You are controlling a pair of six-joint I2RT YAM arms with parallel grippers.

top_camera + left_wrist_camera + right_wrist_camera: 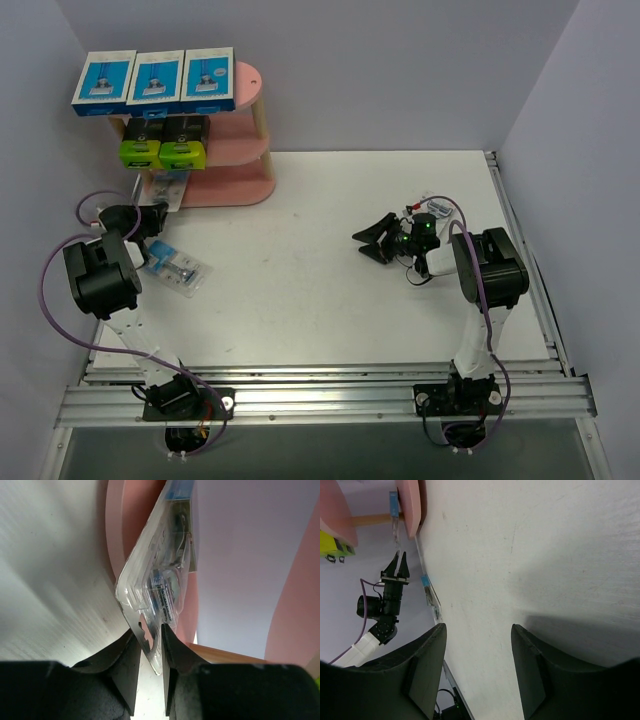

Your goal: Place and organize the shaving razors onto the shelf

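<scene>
The left arm (100, 275) and the right arm (488, 268) are built alike, with bulky matte-black joint housings joined by slim white links (135, 335). Each arm rises from a black base plate (185, 402). A thin purple cable (48, 300) loops loosely along each arm. The left tool (149, 629) and the right tool (477, 626) are black throughout, with smooth, wedge-shaped fingers (427, 665) that taper to blunt tips. A small green light (428, 226) glows on the right wrist.

Wide bare table (320, 300) mid-scene; shelf (240, 150) blocks the far-left corner.
</scene>
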